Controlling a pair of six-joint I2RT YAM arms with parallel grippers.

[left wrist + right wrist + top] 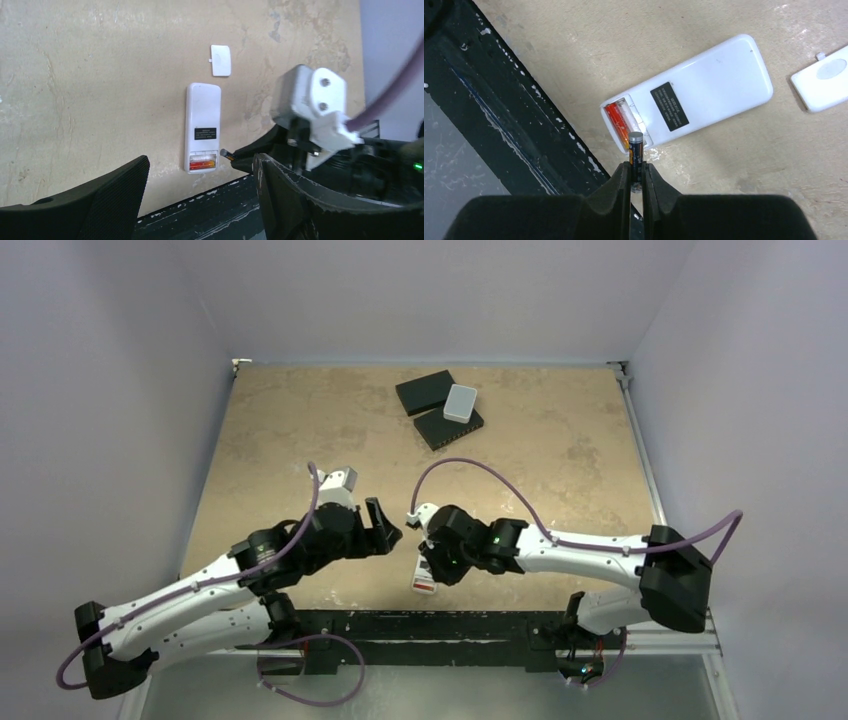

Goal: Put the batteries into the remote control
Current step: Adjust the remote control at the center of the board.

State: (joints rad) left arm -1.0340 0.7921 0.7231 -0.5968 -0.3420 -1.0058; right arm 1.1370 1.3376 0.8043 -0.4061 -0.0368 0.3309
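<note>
Two batteries: red-orange cylindrical battery (pixel 614 117) lies in uncovered recess at near end of small white rectangular remote control (pixel 704 95), back up, at near edge of beige table (pixel 300 420). Right gripper (pixel 636 170) clamps dark cylindrical battery (pixel 635 147), tip just beside recess. Left gripper (pixel 383 525) spread wide, left of remote.

Both arms bend inward, wrists nearly meeting. The left gripper (pixel 386 522) gapes wide; the right gripper (pixel 636 169) points down, pinching a dark battery (pixel 635 144) between its fingertips.
</note>
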